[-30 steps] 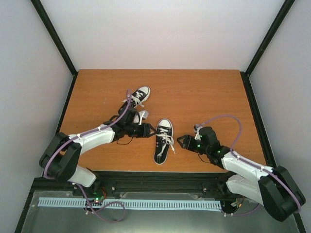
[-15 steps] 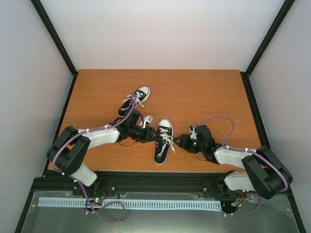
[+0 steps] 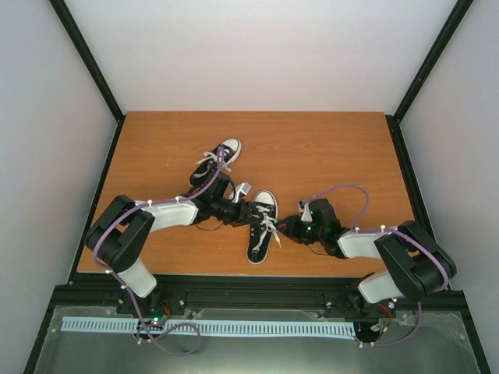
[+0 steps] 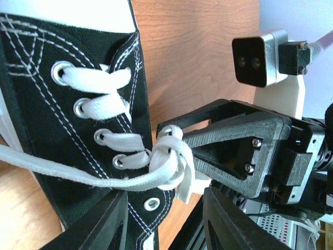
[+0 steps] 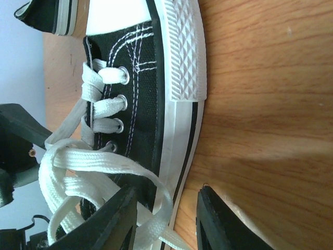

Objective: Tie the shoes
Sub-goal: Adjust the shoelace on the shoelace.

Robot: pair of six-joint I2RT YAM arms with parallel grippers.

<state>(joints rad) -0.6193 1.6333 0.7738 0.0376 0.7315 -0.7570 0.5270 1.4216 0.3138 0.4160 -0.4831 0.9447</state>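
Near shoe (image 3: 261, 234) lies between left gripper (image 4: 165, 200) and right gripper (image 5: 166, 195); left part open, right closing on the lace (image 5: 93, 162).

An orange-brown wood-grain desk (image 3: 335, 148) is recorded, bordered by black metal frame posts (image 3: 87, 62) and enclosed by plain pale walls (image 3: 265, 47). A black mounting rail (image 3: 257, 282) is fitted along its near edge. Below it, a pale blue slotted strip (image 3: 234, 328) is laid across a grey metal sheet (image 3: 257, 354).
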